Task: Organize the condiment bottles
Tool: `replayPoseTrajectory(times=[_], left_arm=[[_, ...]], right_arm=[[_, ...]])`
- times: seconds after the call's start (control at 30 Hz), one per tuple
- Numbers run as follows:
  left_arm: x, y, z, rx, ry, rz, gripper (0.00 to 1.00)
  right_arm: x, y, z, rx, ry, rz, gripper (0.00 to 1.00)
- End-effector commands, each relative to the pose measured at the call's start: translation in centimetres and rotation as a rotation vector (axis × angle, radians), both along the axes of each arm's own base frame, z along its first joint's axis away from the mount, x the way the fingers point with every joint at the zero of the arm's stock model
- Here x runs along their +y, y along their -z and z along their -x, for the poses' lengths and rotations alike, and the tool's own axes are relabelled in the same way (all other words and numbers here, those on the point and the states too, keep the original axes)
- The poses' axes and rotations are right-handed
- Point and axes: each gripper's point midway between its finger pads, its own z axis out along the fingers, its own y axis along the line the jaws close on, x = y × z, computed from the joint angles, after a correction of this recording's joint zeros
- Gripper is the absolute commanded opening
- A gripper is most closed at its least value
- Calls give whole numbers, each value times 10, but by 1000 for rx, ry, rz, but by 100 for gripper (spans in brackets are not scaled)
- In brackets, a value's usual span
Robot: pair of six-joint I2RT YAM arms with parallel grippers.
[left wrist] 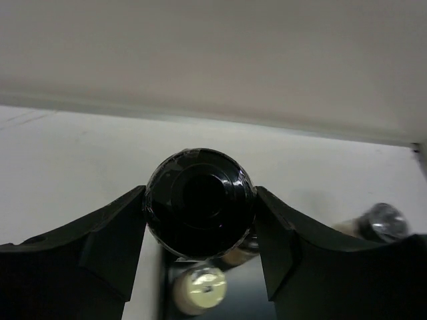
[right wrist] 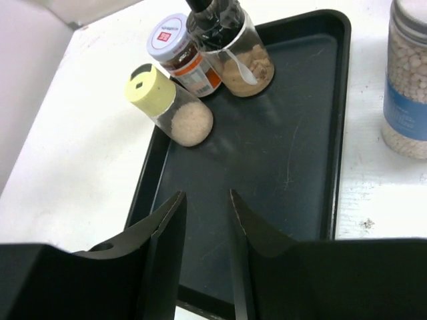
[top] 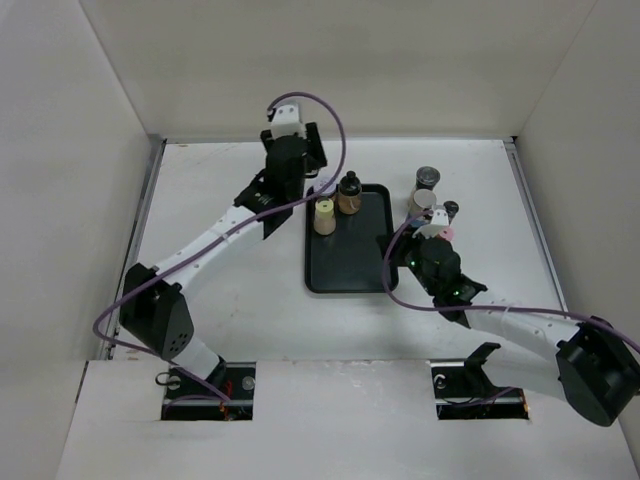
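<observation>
Left gripper (left wrist: 200,220) jaws clamped on black-capped bottle (left wrist: 199,202) at tray (top: 348,272) far-left corner; I'd lower squarely beside cream-capped shaker (right wrist: 167,107), release gently; right gripper (right wrist: 205,220) jaws nearly together, empty, over tray's right edge; remaining jars right of tray.

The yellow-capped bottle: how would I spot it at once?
Find the black tray in the middle of the white table. At its far left corner stand three bottles; the yellow-capped bottle is the nearest one, clear with pale grains inside. Its neighbours have a white-and-red lid and a black top.
</observation>
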Motion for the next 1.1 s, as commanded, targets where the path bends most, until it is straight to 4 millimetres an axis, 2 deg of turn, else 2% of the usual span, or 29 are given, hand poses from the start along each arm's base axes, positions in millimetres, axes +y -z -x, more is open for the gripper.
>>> replayPoseTrajectory(times=[0.0, 0.07, 0.13, 0.23, 0.3, 0.43, 0.53, 0.67, 0.77, 0.87, 1.07], left_arm=[[-58, -70, 7, -165, 125, 75, 32], [-90, -76, 4, -175, 177, 67, 32], [-117, -77, 1, -180, 223, 63, 32], [-148, -64, -10, -173, 258, 53, 32], [-163, -50, -21, -155, 265, 43, 32], [-186, -21, -31, -124, 295, 30, 32], [-198, -2, -37, -99, 308, 15, 32], [-207, 25, -43, -65, 322, -8, 33], [-213, 41, -44, -46, 336, -17, 33], [-217, 59, -46, -23, 345, -33, 33], [-217, 92, -53, 12, 332, -61, 33]], right_arm=[[-4, -23, -4, -72, 32, -46, 37], [-5, -22, -5, -68, 35, -43, 41], [-7, -24, -4, -73, 40, -46, 52], [-12, -30, -2, -94, 55, -63, 69], [-19, -35, -1, -109, 80, -74, 75], [-26, -57, 9, -187, 78, -131, 74], [-33, -79, 20, -284, 74, -197, 66], [-46, -99, 34, -365, 88, -256, 55], [-59, -101, 38, -390, 133, -278, 53], [-66, -102, 39, -399, 161, -288, 55], [-67, -94, 34, -376, 180, -272, 60]])
